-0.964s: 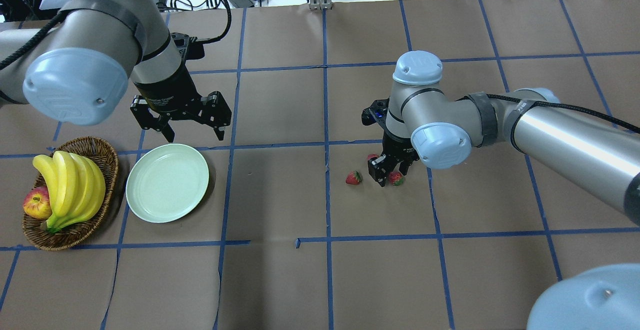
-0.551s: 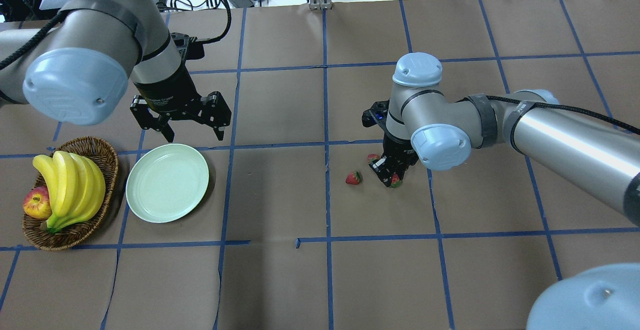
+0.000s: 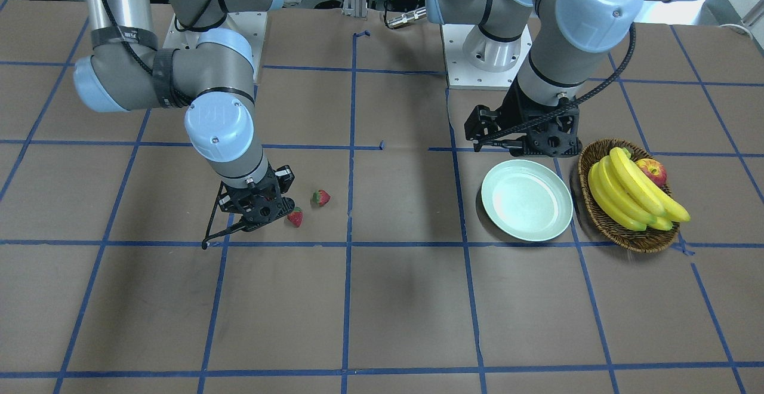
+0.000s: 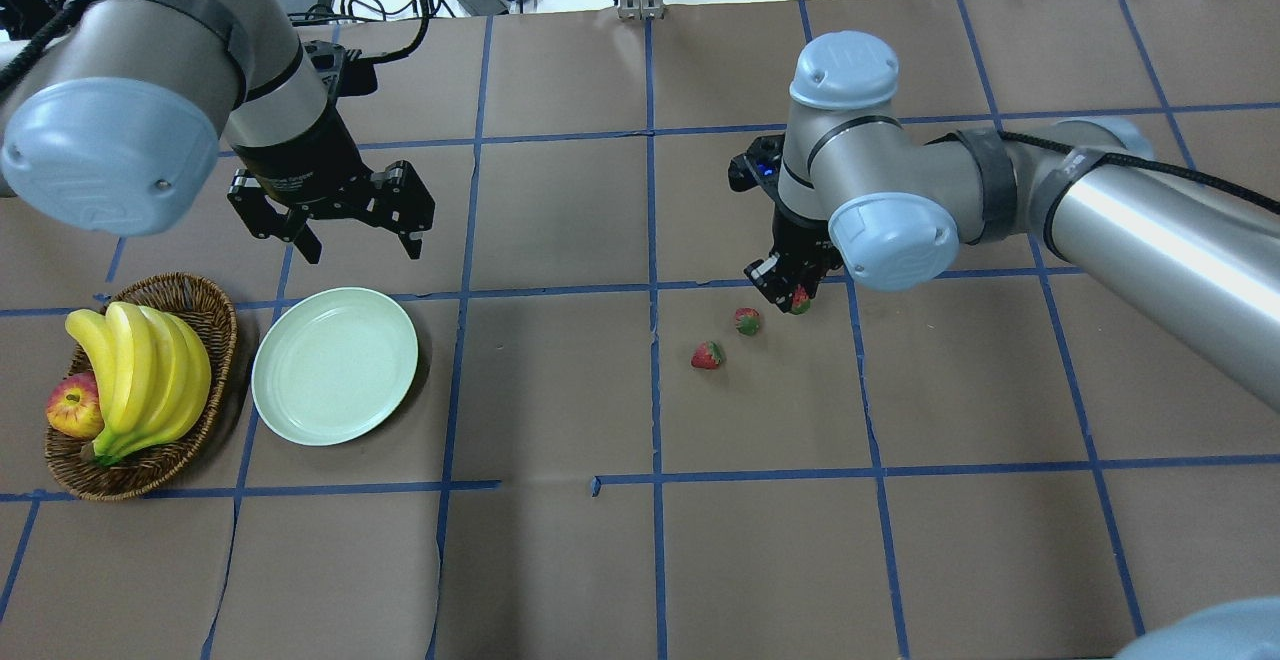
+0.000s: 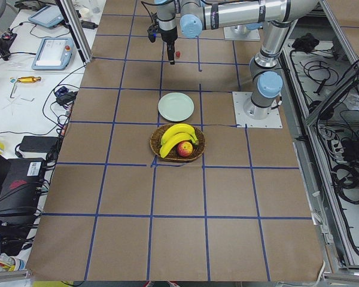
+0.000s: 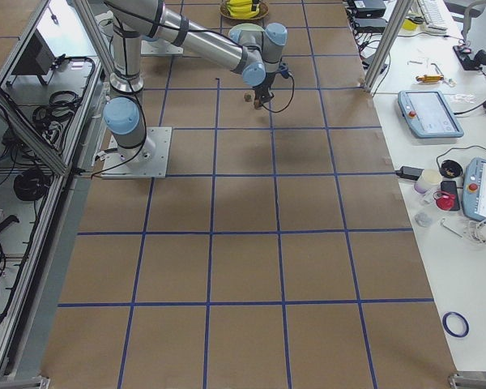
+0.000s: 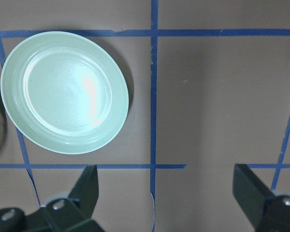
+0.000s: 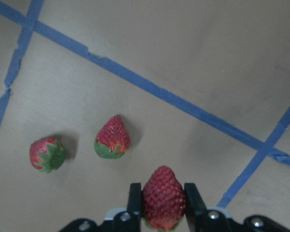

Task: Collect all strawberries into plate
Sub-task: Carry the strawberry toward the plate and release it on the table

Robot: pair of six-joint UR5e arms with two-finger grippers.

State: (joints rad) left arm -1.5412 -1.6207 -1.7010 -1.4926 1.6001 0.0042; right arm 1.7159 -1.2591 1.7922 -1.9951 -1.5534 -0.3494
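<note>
One strawberry in my right pincer, two on the desk

My right pincer is closed to a narrow gap on one strawberry, which it holds clear of the desk. The other two strawberries lie near each other just below it, well apart from the plate. My left pincer hovers just beyond the plate's far rim, spread wide and holding nothing.

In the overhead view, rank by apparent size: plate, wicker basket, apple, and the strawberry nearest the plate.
1. wicker basket
2. plate, slightly smaller
3. apple
4. strawberry
All lie at about one height, so nearness hardly skews it.
</note>
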